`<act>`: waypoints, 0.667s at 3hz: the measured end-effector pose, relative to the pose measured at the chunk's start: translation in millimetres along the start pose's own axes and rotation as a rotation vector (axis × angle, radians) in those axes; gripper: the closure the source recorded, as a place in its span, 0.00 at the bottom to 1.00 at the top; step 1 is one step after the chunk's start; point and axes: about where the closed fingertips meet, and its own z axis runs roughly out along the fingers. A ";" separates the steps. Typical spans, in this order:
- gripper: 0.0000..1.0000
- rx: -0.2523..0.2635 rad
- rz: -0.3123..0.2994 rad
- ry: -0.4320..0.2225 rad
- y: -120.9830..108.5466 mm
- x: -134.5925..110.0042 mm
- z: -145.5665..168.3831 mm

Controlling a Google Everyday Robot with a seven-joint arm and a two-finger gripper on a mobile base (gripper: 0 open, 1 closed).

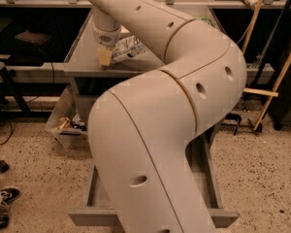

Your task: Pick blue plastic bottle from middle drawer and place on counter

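Note:
The blue plastic bottle (pixel 129 49) lies on its side on the counter (pixel 85 57), near the counter's front edge, left of its middle. My gripper (pixel 105 58) points down at the counter, right at the bottle's left end, touching or nearly touching it. My big beige arm (pixel 174 106) fills the middle of the view and hides most of the cabinet front. The middle drawer (pixel 91 194) is pulled out low in front. Its left wall, right wall and front edge show; strips of its floor show on both sides of my arm.
A clear plastic bin (pixel 63 125) with clutter stands on the floor left of the cabinet. Shoes (pixel 2 198) lie at the bottom left. Wooden poles (pixel 276 76) lean at the right. A bit of green (pixel 204 19) shows at the counter's far right.

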 end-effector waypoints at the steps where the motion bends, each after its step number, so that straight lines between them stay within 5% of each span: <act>1: 0.35 0.000 0.000 0.000 0.0 0.0 0.1; 2: 0.12 0.000 0.000 0.000 0.0 0.0 0.1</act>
